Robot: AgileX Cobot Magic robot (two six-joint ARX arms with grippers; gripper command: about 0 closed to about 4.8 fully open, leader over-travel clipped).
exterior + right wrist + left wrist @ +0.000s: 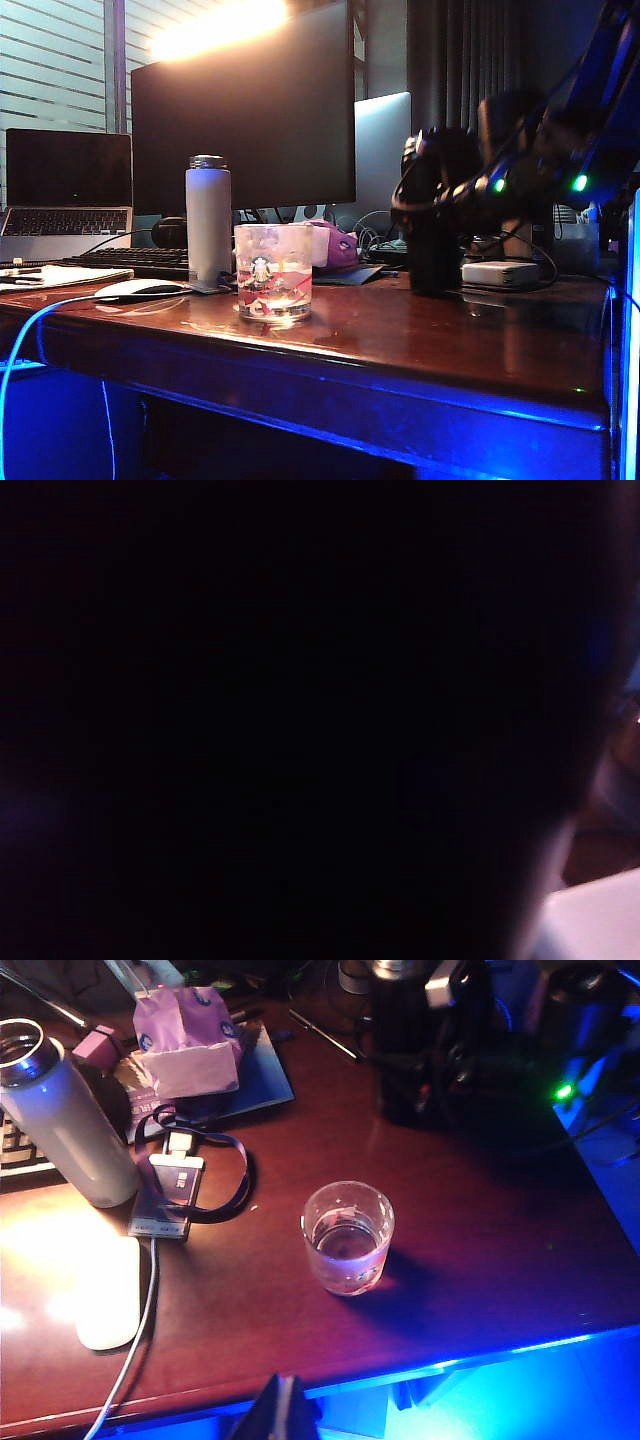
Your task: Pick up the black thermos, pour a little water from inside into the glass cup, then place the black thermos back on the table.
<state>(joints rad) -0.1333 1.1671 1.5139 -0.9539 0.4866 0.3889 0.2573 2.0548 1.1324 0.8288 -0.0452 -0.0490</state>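
Clear glass cup [347, 1237] holds little water on glossy desk [480, 1250]; right claw [430, 205] clamped round upright matte black thermos [433, 262], left claw [280, 1415] shut and empty

The right arm reaches in low from the right of the exterior view, green lamps lit on it, with the right claw [432, 215] level around the black thermos [432, 250], its jaws on either side of the body; that wrist view is almost wholly dark. Of the left claw [278, 1415] only a dark tip shows, shut and empty.
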